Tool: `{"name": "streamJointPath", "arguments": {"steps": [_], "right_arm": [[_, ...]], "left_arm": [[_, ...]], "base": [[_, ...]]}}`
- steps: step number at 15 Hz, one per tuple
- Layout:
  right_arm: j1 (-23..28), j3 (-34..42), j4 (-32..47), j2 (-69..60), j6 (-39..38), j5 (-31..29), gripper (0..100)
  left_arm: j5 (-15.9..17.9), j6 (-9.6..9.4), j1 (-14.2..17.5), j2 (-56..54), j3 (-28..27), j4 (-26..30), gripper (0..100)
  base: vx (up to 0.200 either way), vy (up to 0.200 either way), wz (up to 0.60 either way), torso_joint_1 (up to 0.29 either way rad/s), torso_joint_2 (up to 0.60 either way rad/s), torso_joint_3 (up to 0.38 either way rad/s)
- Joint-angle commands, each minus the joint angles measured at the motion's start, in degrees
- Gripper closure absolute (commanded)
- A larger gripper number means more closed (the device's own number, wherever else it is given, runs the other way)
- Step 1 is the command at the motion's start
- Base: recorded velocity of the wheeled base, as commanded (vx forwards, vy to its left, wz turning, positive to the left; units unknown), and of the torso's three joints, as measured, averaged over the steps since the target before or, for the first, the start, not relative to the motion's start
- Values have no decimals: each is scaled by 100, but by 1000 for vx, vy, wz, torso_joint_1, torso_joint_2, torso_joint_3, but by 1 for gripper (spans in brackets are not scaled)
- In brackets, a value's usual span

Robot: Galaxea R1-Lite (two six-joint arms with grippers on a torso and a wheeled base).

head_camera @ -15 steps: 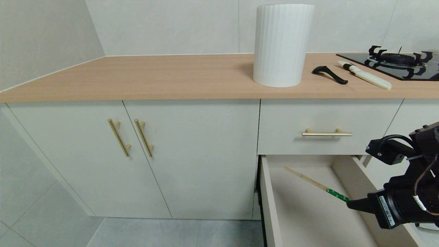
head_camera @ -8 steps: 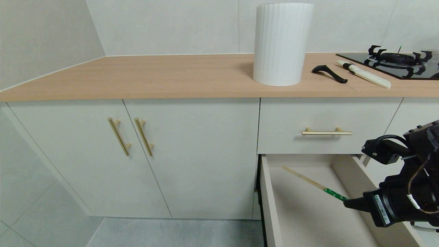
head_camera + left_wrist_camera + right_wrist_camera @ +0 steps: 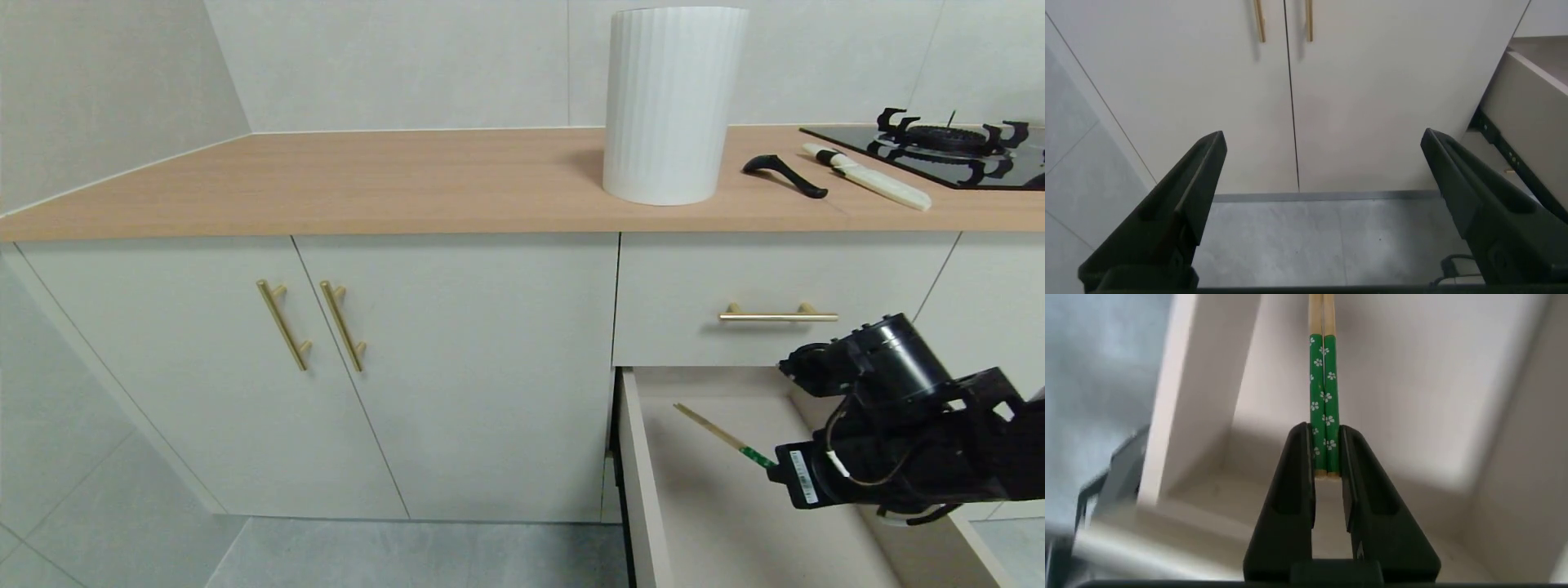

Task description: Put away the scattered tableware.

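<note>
**A:** what's the kitchen like?

**B:** wooden countertop [image 3: 367, 184], pale tiled wall [image 3: 392, 65] behind it. under it, off-white cabinet doors [image 3: 457, 376] with brass bar handles [image 3: 283, 327], grey floor tiles [image 3: 408, 555] below those. black hob [image 3: 939, 151] set into its right end.

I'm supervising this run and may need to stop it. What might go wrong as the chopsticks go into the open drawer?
1. The right gripper pinches the chopsticks only at their green ends, so they may pivot, or one may slip out early.
2. Their free tips slant toward the left wall of the drawer; lowering like this might jam them against it.
</note>
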State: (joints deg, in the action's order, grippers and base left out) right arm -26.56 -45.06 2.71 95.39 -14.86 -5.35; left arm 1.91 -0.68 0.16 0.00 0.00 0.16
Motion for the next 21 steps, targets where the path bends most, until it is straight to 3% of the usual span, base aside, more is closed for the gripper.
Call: {"name": "streamJointPath", "arguments": {"steps": [1,3,9,21], "right_arm": [[28,23,-569,1052,-193,-45,100],[28,23,-1132,1509,-597,-62,100],[72,14,-1738,2361,-641,-229,100],[-24,-21,-2222,3346,-667,-634,100]], "left_arm": [[2,-2,2,9,0,2,0],[2,-2,2,9,0,2,0],[2,-2,2,9,0,2,0],[2,-2,2,9,0,2,0]], "base": [[0,0,0,0,0,0],[0,0,0,0,0,0],[0,0,0,0,0,0],[0,0,0,0,0,0]]}}
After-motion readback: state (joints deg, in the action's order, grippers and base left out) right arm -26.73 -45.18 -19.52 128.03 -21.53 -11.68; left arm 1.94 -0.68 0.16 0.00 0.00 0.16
